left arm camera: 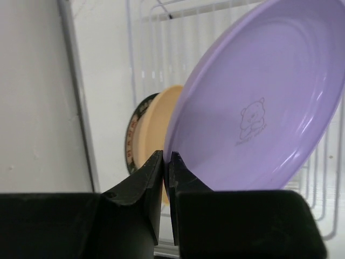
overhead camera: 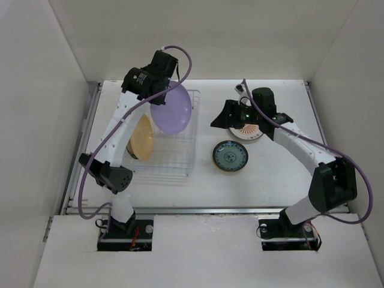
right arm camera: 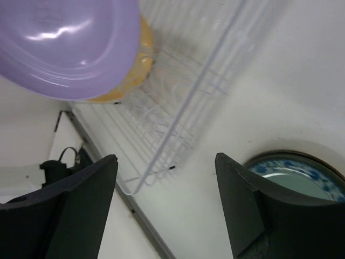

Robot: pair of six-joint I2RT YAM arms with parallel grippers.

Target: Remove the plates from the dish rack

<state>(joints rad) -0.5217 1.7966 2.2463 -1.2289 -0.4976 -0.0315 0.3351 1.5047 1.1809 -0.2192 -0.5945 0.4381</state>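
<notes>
White tabletop point(overhead camera: 270, 180) lay under the gaping, empty right gripper point(right arm camera: 166, 159); the left gripper point(left arm camera: 166, 156) pinched the lavender plate point(left arm camera: 259, 97) by its rim.

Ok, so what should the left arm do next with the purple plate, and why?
Probably carry it a little right, to the right gripper, and hand it over. The left gripper is shut on the purple plate at its rim, and the plate looks lifted off the rack, tilted, with the tan plate standing behind it.
</notes>
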